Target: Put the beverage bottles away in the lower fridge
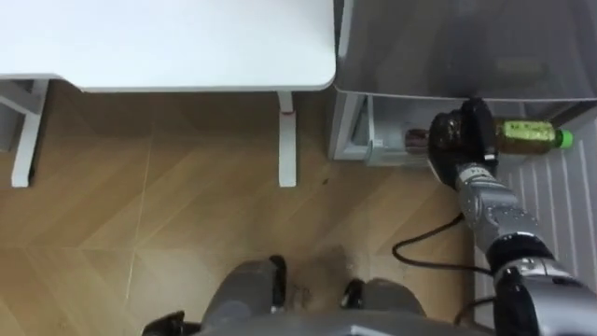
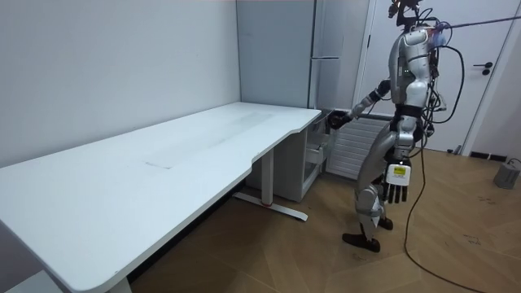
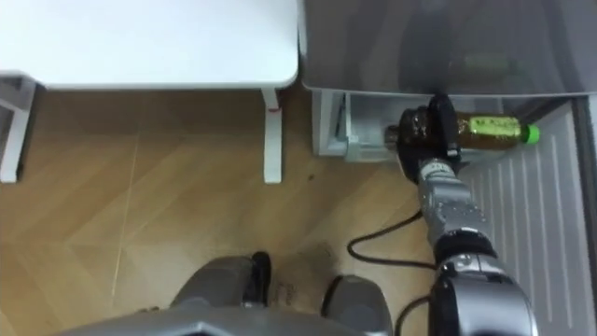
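A clear bottle of brown drink (image 1: 527, 137) with a green cap lies level in the air, its cap pointing right. My right hand (image 1: 459, 136) is shut on its base end. It holds the bottle at the mouth of the open lower compartment (image 1: 392, 140) of the grey fridge (image 1: 466, 47). Something small and dark (image 1: 415, 140) shows inside that compartment, just left of my hand. In the room view I stand facing the fridge (image 2: 326, 49) with my right hand (image 2: 336, 120) stretched out to it. My left hand (image 2: 396, 192) hangs open by my thigh.
A white table (image 1: 168, 42) stands to the left of the fridge, with its leg (image 1: 287, 140) close to the fridge's corner. A white ribbed panel (image 1: 560, 205) lies to the right under the bottle. A grey bin (image 2: 509, 173) sits by the door at the room view's right.
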You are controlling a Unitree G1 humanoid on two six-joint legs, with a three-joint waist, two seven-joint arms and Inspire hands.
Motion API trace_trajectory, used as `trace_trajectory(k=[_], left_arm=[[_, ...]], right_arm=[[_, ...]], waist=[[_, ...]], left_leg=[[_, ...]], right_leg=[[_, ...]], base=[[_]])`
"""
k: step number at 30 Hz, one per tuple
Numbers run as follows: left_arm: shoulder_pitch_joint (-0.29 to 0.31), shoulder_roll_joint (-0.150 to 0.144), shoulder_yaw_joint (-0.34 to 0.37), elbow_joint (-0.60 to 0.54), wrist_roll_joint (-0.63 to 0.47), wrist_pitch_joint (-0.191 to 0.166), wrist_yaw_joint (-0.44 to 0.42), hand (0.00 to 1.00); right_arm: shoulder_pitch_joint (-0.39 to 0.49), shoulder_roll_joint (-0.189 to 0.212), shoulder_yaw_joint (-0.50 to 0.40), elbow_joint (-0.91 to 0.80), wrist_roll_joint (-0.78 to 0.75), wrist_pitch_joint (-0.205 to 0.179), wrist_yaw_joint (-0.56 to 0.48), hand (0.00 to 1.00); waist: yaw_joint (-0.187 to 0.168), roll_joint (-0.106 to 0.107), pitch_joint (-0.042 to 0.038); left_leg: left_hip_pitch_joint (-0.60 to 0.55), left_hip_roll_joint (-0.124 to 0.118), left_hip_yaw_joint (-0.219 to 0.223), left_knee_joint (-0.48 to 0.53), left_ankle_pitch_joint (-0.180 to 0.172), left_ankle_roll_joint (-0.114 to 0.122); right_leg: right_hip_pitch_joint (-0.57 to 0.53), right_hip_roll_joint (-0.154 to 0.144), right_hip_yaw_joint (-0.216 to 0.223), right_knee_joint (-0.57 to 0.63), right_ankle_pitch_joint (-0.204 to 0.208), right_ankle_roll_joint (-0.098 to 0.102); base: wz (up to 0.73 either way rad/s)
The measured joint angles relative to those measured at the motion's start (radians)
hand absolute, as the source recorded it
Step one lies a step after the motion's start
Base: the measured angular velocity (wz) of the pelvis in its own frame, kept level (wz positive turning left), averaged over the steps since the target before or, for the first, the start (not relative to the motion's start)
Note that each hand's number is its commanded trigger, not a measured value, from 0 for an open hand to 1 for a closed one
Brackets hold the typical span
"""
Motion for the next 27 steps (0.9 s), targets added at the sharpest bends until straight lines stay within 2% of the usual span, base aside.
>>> trace_trajectory(k=[4, 7, 10, 12, 15, 20, 23, 24, 25, 26, 27], left_arm=[[-0.028, 0.011, 0.001, -0.001, -0.001, -0.003, 0.014, 0.00], [-0.041, 0.016, 0.001, -0.002, -0.001, -0.004, 0.032, 0.00], [-0.046, 0.018, 0.001, -0.018, 0.000, -0.005, 0.052, 0.00], [-0.058, 0.024, 0.001, -0.021, -0.001, -0.020, 0.067, 0.00], [-0.063, 0.043, -0.005, -0.019, 0.000, -0.024, 0.071, 0.00], [-0.078, 0.064, -0.052, -0.020, -0.001, -0.025, 0.073, 0.00], [-0.081, 0.068, -0.059, -0.022, -0.001, -0.026, 0.073, 0.00], [-0.081, 0.069, -0.059, -0.022, -0.001, -0.026, 0.073, 0.00], [-0.080, 0.070, -0.059, -0.022, -0.002, -0.026, 0.073, 0.00], [-0.079, 0.071, -0.059, -0.022, -0.002, -0.026, 0.074, 0.00], [-0.079, 0.071, -0.059, -0.022, -0.001, -0.026, 0.075, 0.00]], right_arm=[[-0.051, -0.021, -0.018, 0.056, -0.030, 0.006, -0.004, 1.00], [-0.099, -0.044, -0.018, 0.098, -0.049, 0.016, -0.005, 1.00], [-0.167, -0.083, -0.018, 0.120, -0.066, 0.034, -0.005, 1.00], [-0.213, -0.125, -0.017, 0.125, -0.071, 0.036, -0.012, 1.00], [-0.223, -0.136, -0.016, 0.137, -0.083, 0.035, -0.010, 1.00], [-0.266, -0.151, 0.011, 0.140, -0.128, 0.037, -0.022, 1.00], [-0.306, -0.154, 0.033, 0.140, -0.151, 0.037, -0.034, 1.00], [-0.310, -0.159, 0.043, 0.137, -0.153, 0.036, -0.035, 0.76], [-0.310, -0.160, 0.047, 0.137, -0.153, 0.035, -0.035, 0.25], [-0.311, -0.161, 0.048, 0.133, -0.153, 0.035, -0.035, 0.00], [-0.311, -0.161, 0.048, 0.127, -0.153, 0.035, -0.035, 0.00]], waist=[[0.029, -0.004, 0.0036], [0.030, -0.012, 0.0081], [0.045, -0.022, 0.0122], [0.055, -0.036, 0.0160], [0.053, -0.056, 0.0218], [0.057, -0.062, 0.0216], [0.065, -0.062, 0.0210], [0.073, -0.062, 0.0204], [0.077, -0.063, 0.0202], [0.081, -0.063, 0.0196], [0.084, -0.063, 0.0196]], left_leg=[[-0.108, -0.018, -0.001, 0.059, 0.003, -0.003], [-0.149, -0.029, -0.003, 0.083, 0.007, -0.004], [-0.206, -0.027, 0.001, 0.121, 0.007, -0.006], [-0.254, -0.029, 0.001, 0.152, 0.006, -0.007], [-0.287, -0.035, 0.000, 0.174, 0.005, -0.009], [-0.344, -0.037, 0.002, 0.215, 0.001, -0.012], [-0.389, -0.025, 0.007, 0.255, -0.007, -0.014], [-0.405, -0.022, 0.006, 0.277, -0.015, -0.016], [-0.410, -0.022, 0.006, 0.287, -0.019, -0.017], [-0.421, -0.021, 0.005, 0.305, -0.026, -0.017], [-0.430, -0.022, 0.004, 0.319, -0.032, -0.017]], right_leg=[[-0.125, -0.035, 0.003, 0.128, -0.040, -0.011], [-0.176, -0.056, -0.001, 0.180, -0.058, -0.018], [-0.235, -0.065, -0.003, 0.224, -0.066, -0.030], [-0.281, -0.072, -0.001, 0.263, -0.075, -0.035], [-0.317, -0.080, 0.000, 0.302, -0.092, -0.036], [-0.379, -0.085, 0.013, 0.358, -0.107, -0.039], [-0.422, -0.083, 0.016, 0.393, -0.113, -0.049], [-0.436, -0.083, 0.016, 0.411, -0.118, -0.053], [-0.441, -0.083, 0.016, 0.420, -0.122, -0.054], [-0.450, -0.084, 0.016, 0.436, -0.130, -0.055], [-0.456, -0.087, 0.016, 0.450, -0.137, -0.055]], base=[[0.12], [0.16], [0.01], [0.09], [0.10], [0.03], [-0.04], [-0.06], [0.00], [0.04], [0.05]])
